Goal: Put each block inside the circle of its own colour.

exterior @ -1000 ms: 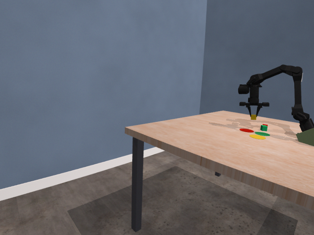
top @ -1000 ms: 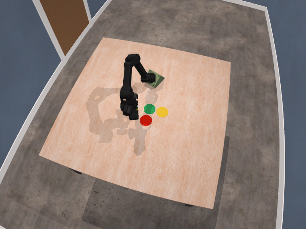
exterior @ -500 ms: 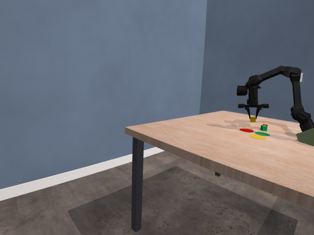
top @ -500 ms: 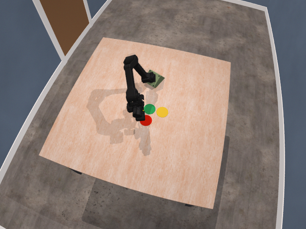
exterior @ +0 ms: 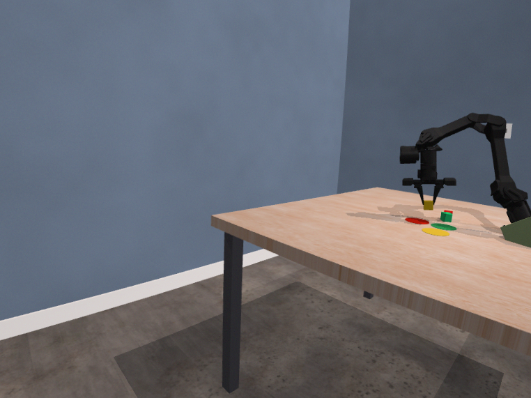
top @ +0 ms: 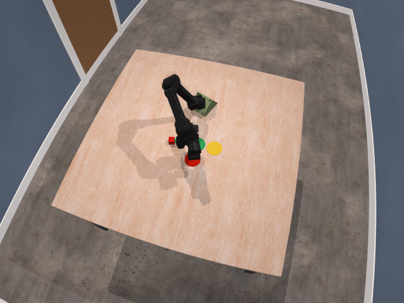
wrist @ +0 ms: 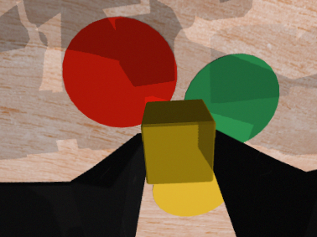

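Observation:
My gripper (wrist: 177, 139) is shut on a yellow block (wrist: 178, 141) and holds it above the table; it also shows in the exterior view (exterior: 427, 204). In the wrist view the red circle (wrist: 119, 71) lies ahead left, the green circle (wrist: 233, 95) ahead right, and the yellow circle (wrist: 189, 198) shows partly under the block. In the top view the gripper (top: 193, 154) hangs over the red circle (top: 192, 161), with the green circle (top: 200, 143) and yellow circle (top: 214, 148) beside it. A red block (top: 171, 140) sits left of the arm. A green block (exterior: 445, 216) sits beside it.
The arm's green base (top: 205, 104) stands behind the circles on the wooden table. A brown door (top: 80, 19) is at the back left of the room.

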Action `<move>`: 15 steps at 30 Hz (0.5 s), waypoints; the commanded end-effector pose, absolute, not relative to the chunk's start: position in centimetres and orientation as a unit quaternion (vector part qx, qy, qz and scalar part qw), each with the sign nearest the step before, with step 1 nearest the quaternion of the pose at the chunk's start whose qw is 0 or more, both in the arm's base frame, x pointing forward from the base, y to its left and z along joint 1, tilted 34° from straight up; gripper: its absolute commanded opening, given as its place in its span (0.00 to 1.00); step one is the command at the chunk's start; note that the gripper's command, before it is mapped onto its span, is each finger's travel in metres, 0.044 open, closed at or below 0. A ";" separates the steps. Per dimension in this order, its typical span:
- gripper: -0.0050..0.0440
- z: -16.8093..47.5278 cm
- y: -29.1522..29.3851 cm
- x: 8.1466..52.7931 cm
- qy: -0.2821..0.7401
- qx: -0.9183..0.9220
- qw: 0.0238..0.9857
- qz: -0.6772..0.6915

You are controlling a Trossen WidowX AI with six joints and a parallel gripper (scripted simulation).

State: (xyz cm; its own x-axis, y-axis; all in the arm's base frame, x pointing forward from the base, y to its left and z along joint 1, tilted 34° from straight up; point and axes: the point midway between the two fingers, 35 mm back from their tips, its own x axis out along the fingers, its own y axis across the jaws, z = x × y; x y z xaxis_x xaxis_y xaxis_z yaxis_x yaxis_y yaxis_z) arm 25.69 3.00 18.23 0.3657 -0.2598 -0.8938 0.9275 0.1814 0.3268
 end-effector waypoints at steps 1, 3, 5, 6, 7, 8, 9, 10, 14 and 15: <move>0.32 17.6 4.2 25.5 0.354 0.466 0.683 -0.437; 0.32 17.3 4.8 25.4 0.352 0.465 0.685 -0.437; 0.32 17.1 5.4 25.3 0.351 0.464 0.686 -0.436; 0.32 16.9 5.7 25.2 0.350 0.464 0.687 -0.436; 0.32 16.8 6.0 25.1 0.349 0.463 0.688 -0.436; 0.32 16.6 6.2 25.0 0.347 0.463 0.689 -0.436; 0.32 16.5 6.5 25.0 0.346 0.462 0.690 -0.435; 0.32 16.4 6.8 24.9 0.345 0.462 0.691 -0.435; 0.32 16.1 7.4 24.7 0.343 0.461 0.694 -0.434; 0.32 15.9 7.7 24.6 0.342 0.461 0.695 -0.434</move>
State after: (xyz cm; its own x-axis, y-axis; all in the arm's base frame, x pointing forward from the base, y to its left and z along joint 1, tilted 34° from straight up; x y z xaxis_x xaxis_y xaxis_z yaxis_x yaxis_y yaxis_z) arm 24.80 6.94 16.27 0.3833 -0.2834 -0.8791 0.9203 0.1974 0.3377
